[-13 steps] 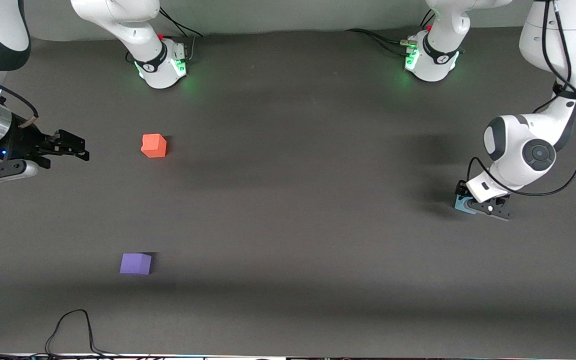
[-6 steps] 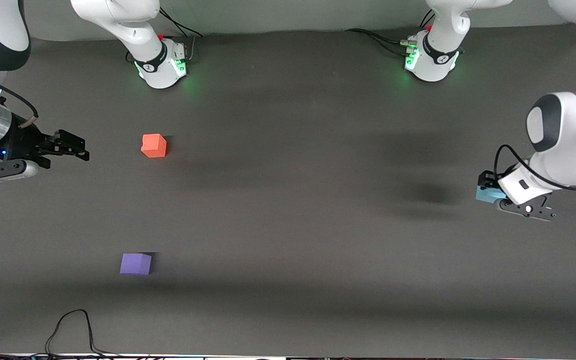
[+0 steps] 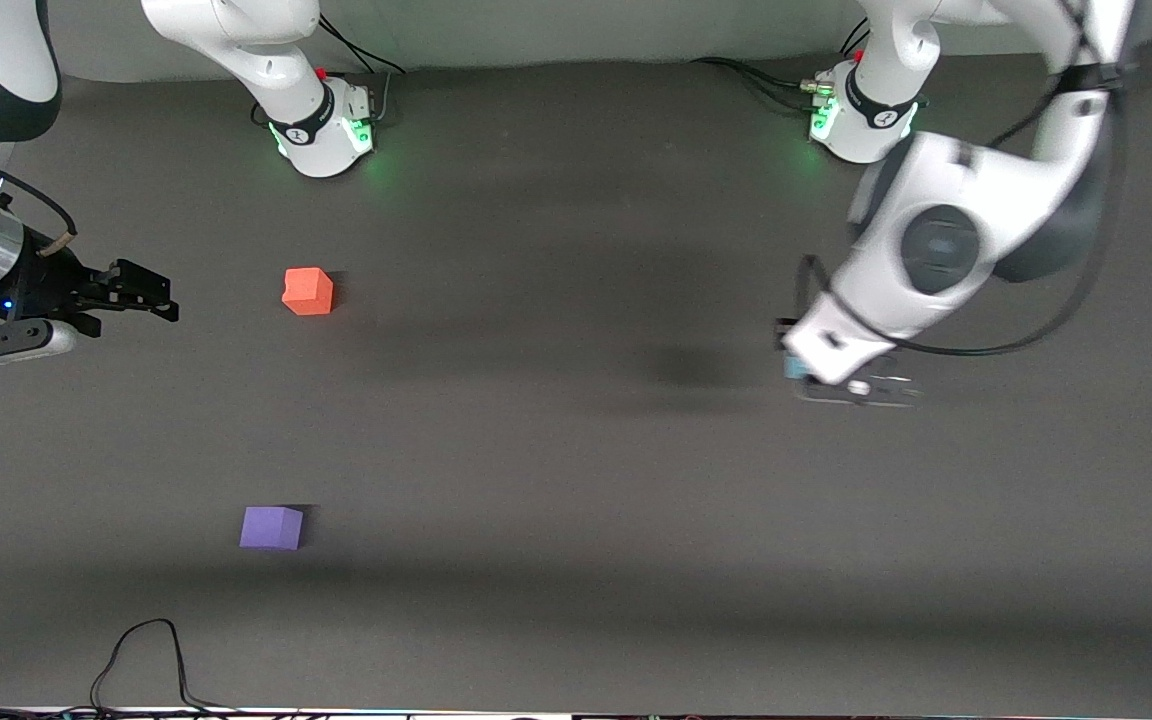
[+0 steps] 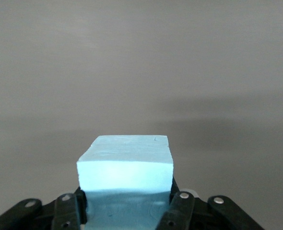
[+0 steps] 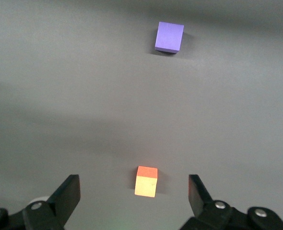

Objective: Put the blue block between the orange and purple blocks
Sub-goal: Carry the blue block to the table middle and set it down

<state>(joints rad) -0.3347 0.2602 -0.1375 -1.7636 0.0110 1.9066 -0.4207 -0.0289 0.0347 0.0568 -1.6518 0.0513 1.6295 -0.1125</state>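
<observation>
Left gripper point(image 4: 127, 218) clamps the blue block point(image 4: 125, 167) by its sides; light, soft foam likely squashes. Right gripper point(image 5: 132, 196) waits open.

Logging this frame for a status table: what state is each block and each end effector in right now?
blue block: lifted off the table, clamped in the left end effector.
orange block: resting on the table, untouched.
purple block: resting on the table, nearer the front camera than the orange block.
left end effector: shut on the blue block, over bare table.
right end effector: open, empty, waiting.
</observation>
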